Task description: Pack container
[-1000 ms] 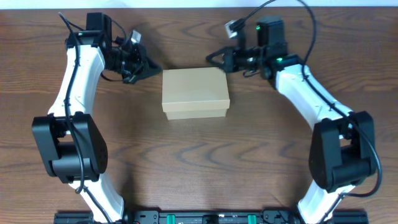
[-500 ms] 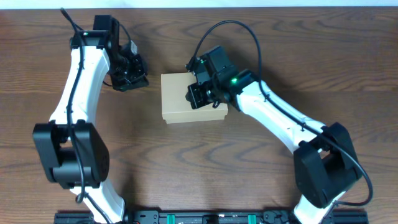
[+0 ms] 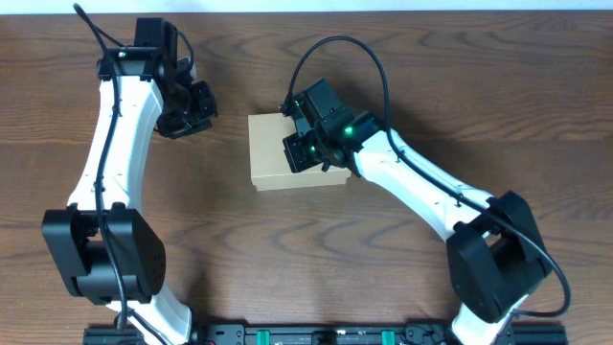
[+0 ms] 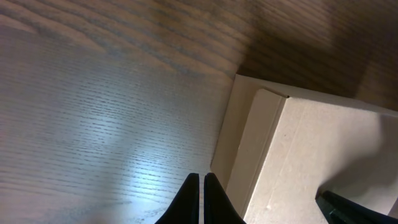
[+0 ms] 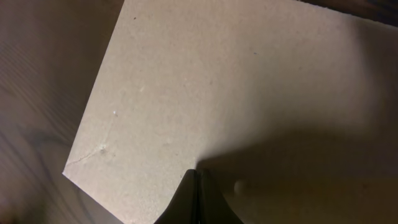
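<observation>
Brown wood-grain desk (image 3: 402, 67) carries the closed cardboard container (image 3: 271, 158) at the centre of the overhead frame, its right part hidden under the right arm (image 3: 421, 182). Right pincer (image 5: 196, 177) is pinched narrow over the lid, and contact is impossible to judge. Left pincer (image 4: 201, 182), also pinched narrow and empty, sits beside the container's upper-left corner.

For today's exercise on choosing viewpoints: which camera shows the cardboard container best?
Overhead: it shows the container nearly whole, with the right gripper over it. Left wrist shows one corner; right wrist only its flat top.
</observation>
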Robot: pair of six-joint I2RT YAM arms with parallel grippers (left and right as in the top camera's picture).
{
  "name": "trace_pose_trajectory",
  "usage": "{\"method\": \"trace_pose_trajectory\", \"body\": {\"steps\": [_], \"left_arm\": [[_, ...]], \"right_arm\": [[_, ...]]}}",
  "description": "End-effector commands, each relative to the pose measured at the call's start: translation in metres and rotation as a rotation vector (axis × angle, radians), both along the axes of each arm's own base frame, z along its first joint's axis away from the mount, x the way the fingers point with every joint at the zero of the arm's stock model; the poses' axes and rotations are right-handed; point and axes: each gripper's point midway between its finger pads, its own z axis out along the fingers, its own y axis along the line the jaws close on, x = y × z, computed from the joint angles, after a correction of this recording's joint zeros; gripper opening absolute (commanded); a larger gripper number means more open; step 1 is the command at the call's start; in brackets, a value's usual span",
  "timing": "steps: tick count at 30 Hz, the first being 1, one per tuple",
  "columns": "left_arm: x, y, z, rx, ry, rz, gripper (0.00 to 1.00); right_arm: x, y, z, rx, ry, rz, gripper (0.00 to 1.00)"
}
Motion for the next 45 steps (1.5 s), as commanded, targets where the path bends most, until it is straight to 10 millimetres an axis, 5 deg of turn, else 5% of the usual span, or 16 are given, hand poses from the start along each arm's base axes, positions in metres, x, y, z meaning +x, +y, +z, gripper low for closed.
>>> {"method": "trace_pose_trajectory", "body": {"steps": [1,6,10,11,13,14,15,21,27,39,45], "left_arm": [[0.003,0.005,0.007,0.021,-0.026,0.008,0.06],[0.004,0.005,0.03,0.021,-0.074,0.008,0.06],[0.002,0.005,0.072,0.02,-0.17,0.009,0.12],[0.0,0.005,0.087,0.02,-0.207,0.009,0.25],[-0.004,0.005,0.109,0.019,-0.265,0.01,0.67],[-0.009,0.005,0.12,0.019,-0.296,0.01,0.87],[-0.012,0.005,0.127,0.019,-0.316,0.01,0.98],[-0.058,0.005,0.171,0.039,-0.412,-0.05,0.95],[-0.117,0.018,0.186,0.131,-0.446,-0.129,0.95],[-0.238,0.015,0.129,0.144,-0.709,-0.109,0.96],[-0.266,0.01,0.113,0.133,-0.825,-0.118,0.95]], "right_arm": [[0.006,-0.014,-0.03,-0.108,-0.006,-0.024,0.01],[0.012,-0.003,0.009,-0.032,-0.074,-0.004,0.01],[0.013,-0.003,0.05,-0.011,-0.154,0.041,0.01],[0.012,-0.004,0.063,-0.004,-0.184,0.055,0.13],[0.013,-0.008,0.081,-0.003,-0.237,0.061,0.76],[0.014,-0.013,0.092,-0.006,-0.268,0.046,0.99],[0.015,-0.016,0.1,-0.007,-0.29,0.034,0.99],[0.005,-0.044,0.141,-0.052,-0.388,0.021,0.99],[-0.021,-0.089,0.155,-0.132,-0.407,0.105,0.99],[-0.1,-0.172,0.139,0.042,-0.559,0.029,0.99],[-0.131,-0.188,0.141,0.107,-0.632,-0.052,0.99]]}}
